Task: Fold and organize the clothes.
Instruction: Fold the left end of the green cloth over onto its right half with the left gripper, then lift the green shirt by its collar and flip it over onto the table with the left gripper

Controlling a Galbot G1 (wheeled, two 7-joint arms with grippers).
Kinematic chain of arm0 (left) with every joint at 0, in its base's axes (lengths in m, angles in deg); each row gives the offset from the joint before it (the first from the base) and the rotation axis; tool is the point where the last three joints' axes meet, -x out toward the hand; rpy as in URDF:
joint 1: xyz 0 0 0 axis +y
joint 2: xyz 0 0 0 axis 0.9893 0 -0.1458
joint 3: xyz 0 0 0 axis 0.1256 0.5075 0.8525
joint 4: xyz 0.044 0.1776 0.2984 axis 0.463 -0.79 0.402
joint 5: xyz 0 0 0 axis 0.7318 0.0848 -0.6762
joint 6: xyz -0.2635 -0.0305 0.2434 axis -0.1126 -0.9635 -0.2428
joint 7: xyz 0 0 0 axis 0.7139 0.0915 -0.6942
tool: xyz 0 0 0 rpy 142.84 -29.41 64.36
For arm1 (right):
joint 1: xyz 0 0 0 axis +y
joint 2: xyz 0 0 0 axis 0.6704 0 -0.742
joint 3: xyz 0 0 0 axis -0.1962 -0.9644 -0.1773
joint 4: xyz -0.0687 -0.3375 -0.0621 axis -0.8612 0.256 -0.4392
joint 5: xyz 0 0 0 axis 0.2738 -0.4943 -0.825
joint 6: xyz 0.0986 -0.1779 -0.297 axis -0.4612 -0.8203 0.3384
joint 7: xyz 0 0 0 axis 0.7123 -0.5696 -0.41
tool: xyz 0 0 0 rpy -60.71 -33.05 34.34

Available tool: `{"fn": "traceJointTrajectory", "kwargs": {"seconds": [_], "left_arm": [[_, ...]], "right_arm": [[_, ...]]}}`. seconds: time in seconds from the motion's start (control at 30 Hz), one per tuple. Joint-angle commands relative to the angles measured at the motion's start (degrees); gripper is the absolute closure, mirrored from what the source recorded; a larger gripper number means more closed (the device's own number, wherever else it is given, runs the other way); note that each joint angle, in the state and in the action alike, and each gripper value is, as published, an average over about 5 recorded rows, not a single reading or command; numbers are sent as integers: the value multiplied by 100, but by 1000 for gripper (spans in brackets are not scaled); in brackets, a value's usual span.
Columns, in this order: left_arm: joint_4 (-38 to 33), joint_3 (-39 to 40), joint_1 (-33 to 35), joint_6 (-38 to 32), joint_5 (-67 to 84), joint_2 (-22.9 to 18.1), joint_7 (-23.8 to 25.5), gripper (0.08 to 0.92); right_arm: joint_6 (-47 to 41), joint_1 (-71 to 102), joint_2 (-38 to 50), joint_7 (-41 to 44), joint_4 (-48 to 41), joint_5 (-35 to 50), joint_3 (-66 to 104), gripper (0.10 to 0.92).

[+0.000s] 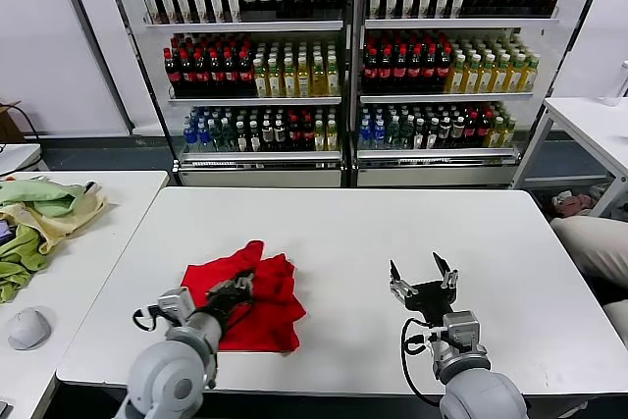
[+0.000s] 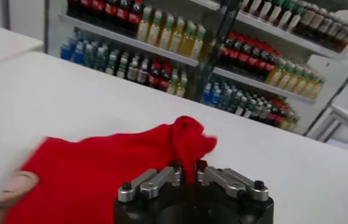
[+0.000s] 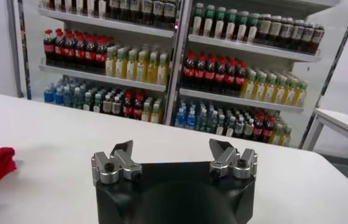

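Left wrist view: a fold of the red T-shirt (image 2: 101, 170) is pinched by the narrow left gripper (image 2: 186, 176); release seems underway, then regrasping; right gripper (image 1: 423, 277) waits wide beside

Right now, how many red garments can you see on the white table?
1 red heap lies on the white table, near its front edge under the left gripper. More shirts may be bunched inside it.

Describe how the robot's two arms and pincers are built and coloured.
Both arms are rounded light-grey shells with black cables looping at the wrists. The left pincer and right pincer sit on black bodies. Each has silver metal linkage bars with black screws and dark pointed fingertips.
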State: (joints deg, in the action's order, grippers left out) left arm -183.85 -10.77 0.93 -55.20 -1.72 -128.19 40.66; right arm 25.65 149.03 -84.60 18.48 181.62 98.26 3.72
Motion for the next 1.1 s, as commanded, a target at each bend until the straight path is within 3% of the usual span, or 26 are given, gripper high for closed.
{"fn": "traceJointTrajectory", "kwargs": {"seconds": [0.03, 0.2, 0.37, 0.47, 0.6, 1.1], "left_arm": [[-275, 242, -116, -173, -97, -581, 237, 673], [-1165, -864, 607, -384, -492, 138, 526, 535], [230, -1984, 1382, -488, -1561, 685, 991, 387], [875, -1892, 1488, -582, -2098, 621, 1146, 309], [1142, -1677, 1316, -597, -2295, 429, 1126, 212], [1296, -1547, 1162, -825, -1967, 392, 1187, 183]], "right_arm": [[-11, 4, 15, -3, 3, -7, 17, 203], [-7, -14, 31, 8, -27, -5, 47, 203], [6, -58, 13, 19, -94, -6, 20, 203], [6, -56, 21, 21, -106, -17, 11, 203], [6, -45, 50, 20, -93, -36, 29, 203], [19, 0, -16, 19, -118, -99, 19, 203]]}}
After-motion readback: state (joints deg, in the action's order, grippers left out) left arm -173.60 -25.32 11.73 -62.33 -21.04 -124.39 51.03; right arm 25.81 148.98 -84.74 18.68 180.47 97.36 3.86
